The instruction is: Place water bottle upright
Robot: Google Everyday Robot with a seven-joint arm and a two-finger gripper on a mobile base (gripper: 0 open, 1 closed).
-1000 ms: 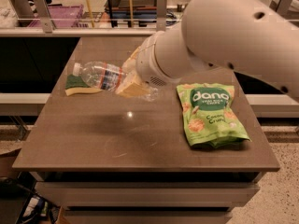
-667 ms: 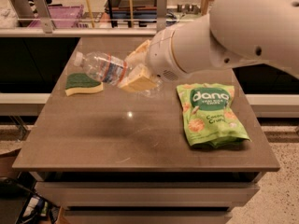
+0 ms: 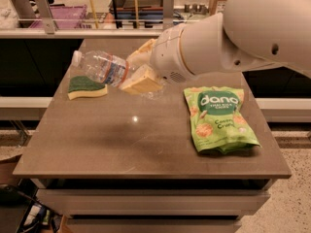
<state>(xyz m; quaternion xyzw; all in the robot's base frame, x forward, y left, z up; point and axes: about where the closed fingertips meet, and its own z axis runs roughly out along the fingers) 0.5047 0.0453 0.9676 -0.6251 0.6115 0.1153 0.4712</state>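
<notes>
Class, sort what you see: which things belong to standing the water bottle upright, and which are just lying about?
Belongs to the job:
water bottle, tilted in the air
gripper, shut on it above the table

Just lying about:
sponge, on the table
snack bag, flat on the table

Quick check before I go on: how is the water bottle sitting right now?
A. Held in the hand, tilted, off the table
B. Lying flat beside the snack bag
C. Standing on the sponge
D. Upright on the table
A: the hand, above the far part of the table, grips the water bottle, which slants in the air with its white cap toward the picture's upper left, above the sponge.
</notes>
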